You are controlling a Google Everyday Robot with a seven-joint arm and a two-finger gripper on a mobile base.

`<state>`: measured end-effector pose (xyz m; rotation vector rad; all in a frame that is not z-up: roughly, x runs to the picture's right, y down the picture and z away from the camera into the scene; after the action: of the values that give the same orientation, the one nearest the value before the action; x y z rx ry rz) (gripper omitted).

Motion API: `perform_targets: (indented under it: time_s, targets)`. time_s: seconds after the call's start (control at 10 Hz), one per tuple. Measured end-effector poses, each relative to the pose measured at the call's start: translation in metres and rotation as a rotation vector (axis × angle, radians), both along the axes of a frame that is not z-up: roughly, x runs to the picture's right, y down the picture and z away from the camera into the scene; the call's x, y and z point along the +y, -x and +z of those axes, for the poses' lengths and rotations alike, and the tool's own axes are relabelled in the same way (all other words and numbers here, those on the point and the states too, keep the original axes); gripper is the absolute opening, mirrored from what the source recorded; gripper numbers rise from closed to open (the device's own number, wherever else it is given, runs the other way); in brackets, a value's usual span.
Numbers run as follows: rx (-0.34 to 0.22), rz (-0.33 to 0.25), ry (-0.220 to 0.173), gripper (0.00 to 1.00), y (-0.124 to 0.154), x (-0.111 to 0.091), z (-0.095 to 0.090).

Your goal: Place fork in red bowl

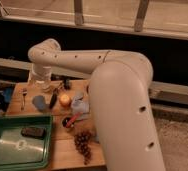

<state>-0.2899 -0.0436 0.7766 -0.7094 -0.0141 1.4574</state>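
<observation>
The fork is small and silvery and lies on the left part of the wooden table, handle pointing towards me. My gripper hangs at the end of the white arm, over the back of the table, to the right of the fork and a little behind it. I cannot make out the red bowl. The arm covers the right part of the table.
A green tray with a dark object sits front left. On the table are a dark-handled utensil, an orange fruit, two grey-blue items, a small dark cup and grapes.
</observation>
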Motion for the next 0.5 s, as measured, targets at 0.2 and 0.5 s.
perform_targets:
  time_s: [0.2, 0.5]
  targets:
    - [-0.010, -0.035, -0.014, 0.65, 0.040, -0.010, 0.015]
    - [-0.012, -0.097, -0.023, 0.65, 0.084, -0.017, 0.042]
